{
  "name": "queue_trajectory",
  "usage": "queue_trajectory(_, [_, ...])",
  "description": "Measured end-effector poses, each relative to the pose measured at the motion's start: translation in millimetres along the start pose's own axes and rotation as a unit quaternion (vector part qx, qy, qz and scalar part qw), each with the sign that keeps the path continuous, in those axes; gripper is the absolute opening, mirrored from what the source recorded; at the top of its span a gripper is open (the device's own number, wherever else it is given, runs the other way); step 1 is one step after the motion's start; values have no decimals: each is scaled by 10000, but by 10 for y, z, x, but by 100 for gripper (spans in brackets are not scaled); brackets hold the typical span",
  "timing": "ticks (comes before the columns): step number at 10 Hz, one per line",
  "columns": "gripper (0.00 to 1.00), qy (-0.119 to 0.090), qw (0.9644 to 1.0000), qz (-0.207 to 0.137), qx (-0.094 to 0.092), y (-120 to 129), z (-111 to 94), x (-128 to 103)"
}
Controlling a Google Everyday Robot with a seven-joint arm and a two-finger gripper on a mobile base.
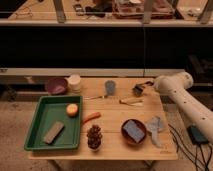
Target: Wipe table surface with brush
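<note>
The gripper (145, 86) is by the desk's (112, 117) far edge; jaw state cannot be told; bristles should be pressed flat and swept evenly

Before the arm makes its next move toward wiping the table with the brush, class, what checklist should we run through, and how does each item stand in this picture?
1. Brush located: cannot tell. The dark thing near the table's far right edge is the gripper.
2. Gripper at the brush: cannot tell. The gripper is at the arm's tip, with no clear brush beside it.
3. Brush held firmly: cannot tell.
4. Wiping path free: not ok. The grey cup, yellow-handled utensil, carrot, pine cone and brown bowl stand on the table surface.
5. Green tray out of the way: ok, at the left end.
</note>
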Motion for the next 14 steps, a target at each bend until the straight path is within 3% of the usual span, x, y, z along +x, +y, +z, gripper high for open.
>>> queue_trajectory(5, [0,-210,9995,215,55,105,120,-123])
queue_trajectory(9, [0,-216,9995,201,59,252,359,80])
queue_trajectory(12, [0,-26,9997,136,205,164,412,304])
queue_trajectory(14, [0,183,9992,107,346,69,333,385])
